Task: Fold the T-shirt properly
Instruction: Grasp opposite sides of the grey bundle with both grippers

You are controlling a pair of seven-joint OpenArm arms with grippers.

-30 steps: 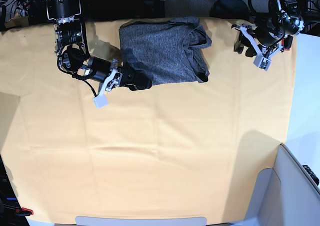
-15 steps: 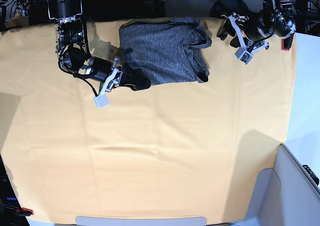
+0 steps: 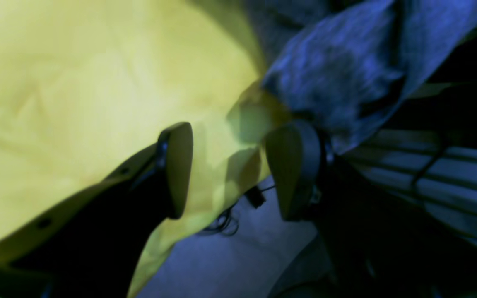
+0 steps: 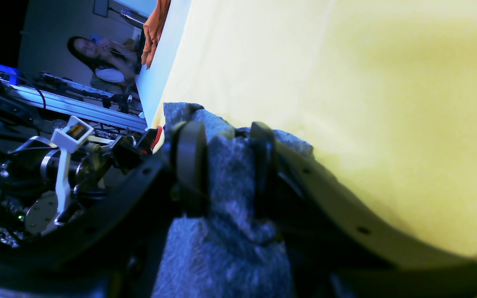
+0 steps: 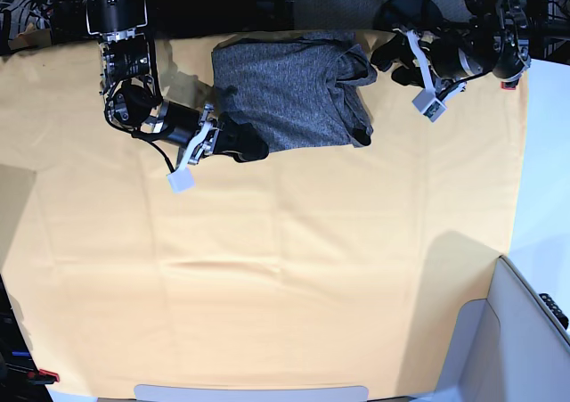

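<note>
Mostly folded: T-shirt (image 5: pixel 289 94) sits bunched, edges ragged. My right hand (image 4: pixel 222 165) pinches its hem; left hand (image 3: pixel 230 169) gapes empty beside its far corner. Squaring remains.

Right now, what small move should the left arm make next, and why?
Probably ease the left gripper inward onto the T-shirt's near corner and close. Its jaws stand open with only the yellow cloth between them, the shirt just beyond, while the right gripper already pinches the opposite edge.
</note>
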